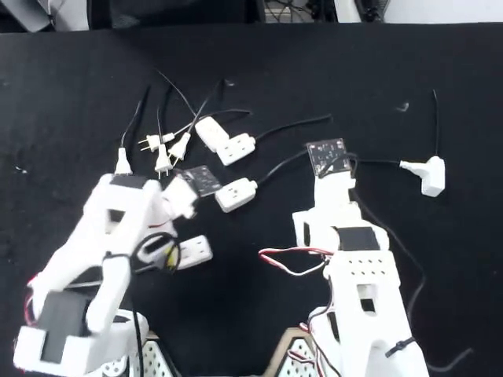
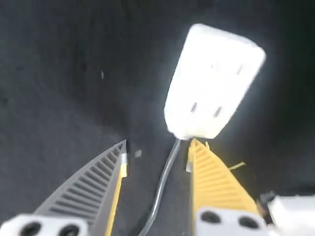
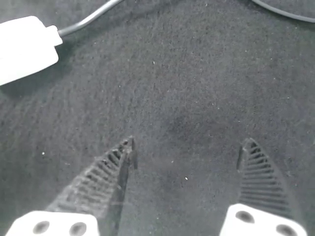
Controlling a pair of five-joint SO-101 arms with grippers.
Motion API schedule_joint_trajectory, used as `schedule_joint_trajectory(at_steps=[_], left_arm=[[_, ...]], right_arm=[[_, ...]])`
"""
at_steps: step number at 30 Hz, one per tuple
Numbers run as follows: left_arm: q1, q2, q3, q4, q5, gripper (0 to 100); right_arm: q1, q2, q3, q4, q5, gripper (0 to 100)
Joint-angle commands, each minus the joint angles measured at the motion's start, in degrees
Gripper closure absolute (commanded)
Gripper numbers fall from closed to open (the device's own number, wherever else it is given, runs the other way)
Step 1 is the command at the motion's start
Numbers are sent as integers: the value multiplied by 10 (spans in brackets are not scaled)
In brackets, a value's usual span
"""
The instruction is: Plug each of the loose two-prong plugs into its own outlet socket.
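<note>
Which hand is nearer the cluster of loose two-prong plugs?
Left. The left hand is at a white socket, on the same side of the table as the plugs; the right hand is farther off, beyond other sockets.

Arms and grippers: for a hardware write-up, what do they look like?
The left arm and right arm are white shells with black motors; red-and-white wires loop by the right. The left gripper has one grey, one yellow ribbed finger; the right gripper two dark ones.
</note>
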Motion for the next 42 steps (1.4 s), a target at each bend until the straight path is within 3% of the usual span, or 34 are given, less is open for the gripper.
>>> schedule_joint_trajectory(at_steps=[1, 7, 12, 19, 24, 28, 33, 37, 42], left_arm=[[44, 34, -41, -46, 36, 802], [63, 39, -65, -55, 55, 802], [20, 39, -98, -53, 56, 802], [-12, -42, -164, 137, 56, 802], [-92, -132, -115, 161, 57, 802], [-220, -179, -27, 78, 110, 802], [-371, -198, 95, -54, 200, 802], [-434, -198, 176, -157, 229, 802], [-456, -202, 251, -227, 294, 802]], right_arm=[[13, -16, -2, -5, -2, 684], [13, -16, -2, -5, -2, 684], [12, -16, -2, -5, -2, 684], [11, -15, -2, -5, -2, 683], [11, -17, -5, -4, -2, 683], [11, -14, -76, 66, 4, 684], [-2, -6, -299, 219, 112, 684], [-91, 73, -446, 278, 108, 684], [-202, 240, -512, 218, 42, 684]])
